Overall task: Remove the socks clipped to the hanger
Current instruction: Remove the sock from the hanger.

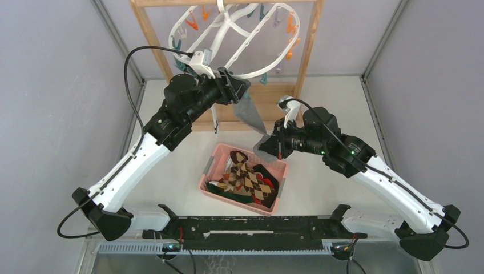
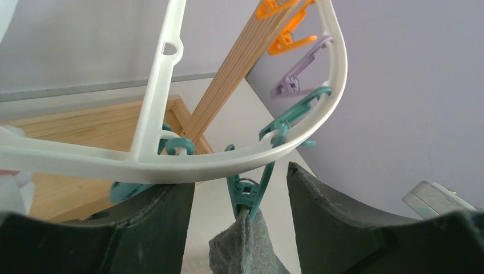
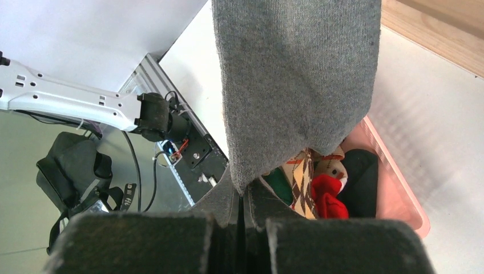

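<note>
Right pincer clamped on lower end of grey sock, its top clipped at hanger rim, left pincer wide astride that teal clip; pink basket mid-worktop holds argyle, red, black socks.

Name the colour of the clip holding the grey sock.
Teal; the clip shows best in the left wrist view.

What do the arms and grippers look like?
Left arm and right arm each have a white lower link, black joints and a black base. A black cable loops along the left one. Left gripper and right gripper have thick dark fingers.
</note>
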{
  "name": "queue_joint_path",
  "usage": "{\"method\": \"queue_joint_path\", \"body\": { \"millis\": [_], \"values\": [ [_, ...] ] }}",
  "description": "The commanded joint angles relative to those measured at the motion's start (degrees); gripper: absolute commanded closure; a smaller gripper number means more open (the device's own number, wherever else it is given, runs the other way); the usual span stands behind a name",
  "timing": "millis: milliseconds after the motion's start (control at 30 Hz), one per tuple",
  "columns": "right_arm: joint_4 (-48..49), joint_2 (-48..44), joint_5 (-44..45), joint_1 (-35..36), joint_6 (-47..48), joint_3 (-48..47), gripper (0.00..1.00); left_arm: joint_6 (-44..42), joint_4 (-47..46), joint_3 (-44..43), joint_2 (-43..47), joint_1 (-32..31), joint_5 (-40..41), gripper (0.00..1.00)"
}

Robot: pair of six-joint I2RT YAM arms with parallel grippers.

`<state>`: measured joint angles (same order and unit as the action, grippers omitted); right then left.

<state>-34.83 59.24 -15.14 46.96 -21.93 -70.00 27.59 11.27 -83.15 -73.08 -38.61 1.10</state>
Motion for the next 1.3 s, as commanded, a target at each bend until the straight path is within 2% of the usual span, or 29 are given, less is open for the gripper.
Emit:
{"method": "queue_joint_path", "body": {
  "millis": [0,533,800,1267],
  "values": [
    [1.1,-1.3,-0.2,-0.2,0.4,-0.1,1.00,1.1,-5.4,0.4,1.5,0.9,-4.5,0.36],
    [1.5,-1.1,-0.7,0.0,-0.1,-0.1,1.00,1.0,-5.0,0.3,1.2,0.9,-5.1,0.36],
    [1.6,-1.0,-0.8,0.1,0.0,-0.1,1.00,-2.4,0.2,-3.5,-0.3,-1.5,-2.2,0.36],
    [1.1,-0.5,-0.4,2.0,0.1,-0.1,1.00,-3.9,3.1,-7.8,-2.3,-3.6,0.5,0.36]
  ]
}}
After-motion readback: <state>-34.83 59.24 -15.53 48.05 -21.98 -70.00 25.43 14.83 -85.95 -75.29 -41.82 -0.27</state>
